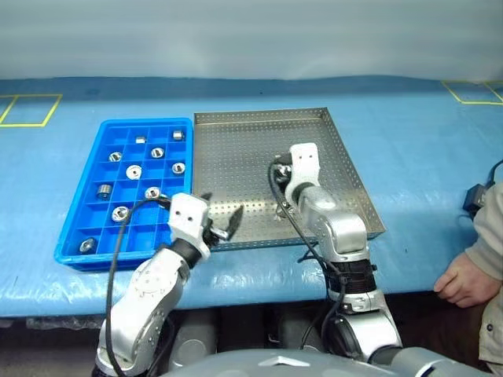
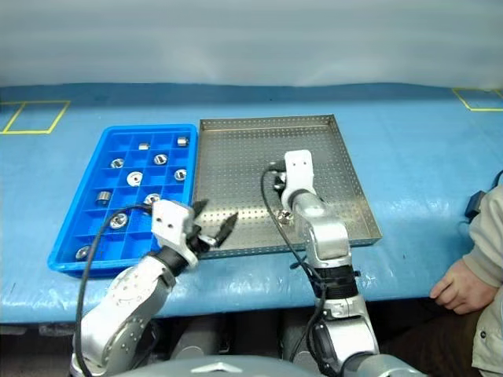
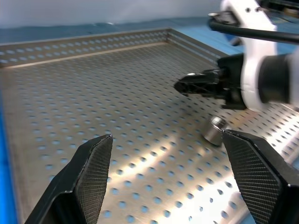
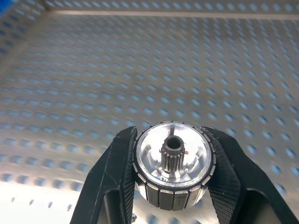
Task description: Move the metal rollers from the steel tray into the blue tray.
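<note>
Rollers sit in two places on my screens. I count about ten of them dropped in the little square pockets of the blue tray (image 1: 86, 212), which lies right beside the steel tray (image 1: 236, 149), touching its left side. My right gripper (image 4: 173, 186) is pinching one metal roller (image 4: 173, 163) between its two black fingers (image 4: 112, 172), and I can see the hole and a small toothed hub in its middle. That hand is over the steel tray's dotted floor, near the middle. One more roller (image 3: 215, 130) lies on the steel tray floor, just beside my right gripper and below it. My left gripper (image 1: 218, 222) has its jaws spread wide with nothing between them. It hangs over the near edge of the steel tray, close to the corner of the blue tray. A person's hand (image 1: 464, 283) rests on the blue table (image 1: 424, 141) far off to the right.
</note>
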Robot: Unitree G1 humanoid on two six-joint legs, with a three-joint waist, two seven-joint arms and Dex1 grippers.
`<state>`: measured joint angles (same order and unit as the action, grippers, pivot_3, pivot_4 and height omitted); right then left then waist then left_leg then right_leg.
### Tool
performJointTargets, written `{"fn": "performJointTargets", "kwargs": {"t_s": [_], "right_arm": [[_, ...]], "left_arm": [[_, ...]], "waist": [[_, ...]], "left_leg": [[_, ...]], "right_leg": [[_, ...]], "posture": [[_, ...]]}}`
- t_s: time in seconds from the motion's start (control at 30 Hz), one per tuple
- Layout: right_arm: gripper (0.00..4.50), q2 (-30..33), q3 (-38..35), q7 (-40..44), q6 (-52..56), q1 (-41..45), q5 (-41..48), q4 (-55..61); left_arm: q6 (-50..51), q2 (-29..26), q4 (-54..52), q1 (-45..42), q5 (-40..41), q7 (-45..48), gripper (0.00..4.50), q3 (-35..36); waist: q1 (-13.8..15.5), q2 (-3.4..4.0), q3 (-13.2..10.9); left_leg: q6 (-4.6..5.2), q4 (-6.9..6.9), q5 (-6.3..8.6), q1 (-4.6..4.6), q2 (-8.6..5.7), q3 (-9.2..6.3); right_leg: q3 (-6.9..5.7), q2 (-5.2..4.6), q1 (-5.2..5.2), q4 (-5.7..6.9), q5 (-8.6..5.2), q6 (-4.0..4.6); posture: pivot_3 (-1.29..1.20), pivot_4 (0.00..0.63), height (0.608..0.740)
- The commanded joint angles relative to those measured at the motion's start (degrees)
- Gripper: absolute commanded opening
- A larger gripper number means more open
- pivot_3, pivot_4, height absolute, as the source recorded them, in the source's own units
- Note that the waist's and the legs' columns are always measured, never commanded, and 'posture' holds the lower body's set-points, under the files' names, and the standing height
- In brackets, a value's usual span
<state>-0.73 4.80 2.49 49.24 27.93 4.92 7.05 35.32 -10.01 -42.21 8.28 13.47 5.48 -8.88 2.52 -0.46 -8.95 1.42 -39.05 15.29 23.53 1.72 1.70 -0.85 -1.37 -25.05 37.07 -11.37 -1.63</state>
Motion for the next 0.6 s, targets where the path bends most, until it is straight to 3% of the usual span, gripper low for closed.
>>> {"fn": "performJointTargets", "kwargs": {"t_s": [0.03, 0.3, 0.6], "right_arm": [[1.73, -1.36, 4.57, 3.35, 0.71, 2.76, 1.45, 4.05], [1.73, -4.75, 14.34, 9.88, 1.30, 5.89, 2.99, 3.30], [1.73, -5.79, 20.13, 14.09, -0.14, 6.70, 2.57, 0.68]], "left_arm": [[-3.28, 1.81, -2.28, 0.80, -1.81, -3.67, 4.07, 5.20], [-3.86, 2.11, -7.76, 9.40, -0.23, -3.15, 4.07, 12.41], [-3.86, 3.60, -11.05, 16.14, -0.78, -3.49, 4.07, 12.13]], "waist": [[0.36, 0.00, 0.00], [2.95, -0.04, -0.01], [6.81, -0.07, -0.01]], "left_leg": [[0.00, 0.00, 0.00, 0.01, 0.00, -0.01], [0.05, 0.02, 0.04, 0.11, -0.01, -0.01], [0.04, -0.02, 0.03, 0.10, 0.01, -0.06]], "right_leg": [[-0.01, 0.00, 0.00, 0.00, 0.00, 0.00], [-0.04, -0.08, -0.03, -0.14, 0.16, 0.24], [-0.15, -0.12, 0.01, -0.14, -0.18, 0.24]], "posture": [[0.28, 0.150, 0.740], [0.41, 0.150, 0.740], [0.48, 0.150, 0.740]]}}
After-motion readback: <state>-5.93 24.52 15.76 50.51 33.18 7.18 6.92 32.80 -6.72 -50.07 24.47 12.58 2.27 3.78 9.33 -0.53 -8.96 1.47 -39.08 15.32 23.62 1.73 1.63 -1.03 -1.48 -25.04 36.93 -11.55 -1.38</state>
